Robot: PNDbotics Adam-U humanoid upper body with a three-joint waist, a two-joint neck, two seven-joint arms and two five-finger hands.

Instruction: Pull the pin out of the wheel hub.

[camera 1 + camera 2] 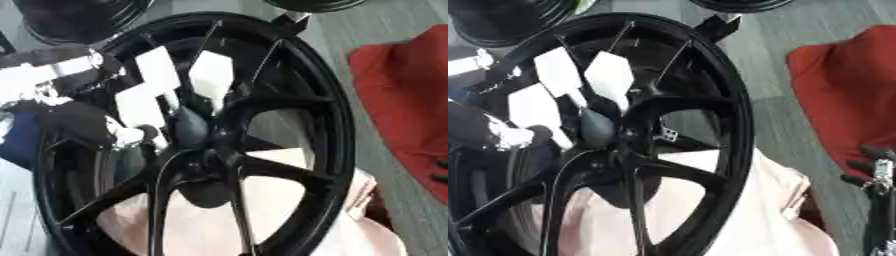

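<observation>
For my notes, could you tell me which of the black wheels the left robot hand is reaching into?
The large spoked wheel in front; the left robot hand reaches between its spokes.

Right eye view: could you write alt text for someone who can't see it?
A large black spoked wheel fills the picture, with the robot's left hand reaching in and white paddle-shaped pieces at the hub. Its right hand shows at the right edge, beside a red cloth.
</observation>
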